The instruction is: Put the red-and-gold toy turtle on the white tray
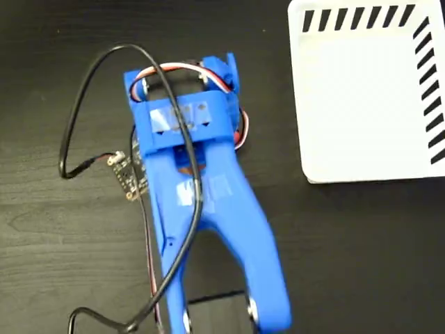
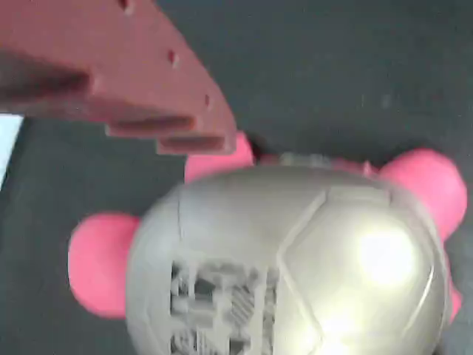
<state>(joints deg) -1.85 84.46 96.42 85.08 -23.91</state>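
Your tool [image 2: 222, 148] is hovering right above the red-and-gold toy turtle [image 2: 288, 259], which is sitting on the dark desk [image 1: 55, 229] under the arm. Only one finger [image 2: 148, 81] is showing, so I cannot tell its opening. Closing off-centre, you are risking the domed shell squirting out, far from the white tray [image 1: 361, 104].

In the fixed view bare dark table [image 1: 55, 278] lies open between the blue arm [image 1: 208, 202] and the empty white tray [image 1: 361, 104] at upper right, while in the wrist view the turtle [image 2: 288, 259] fills the lower frame just under one finger [image 2: 140, 81].
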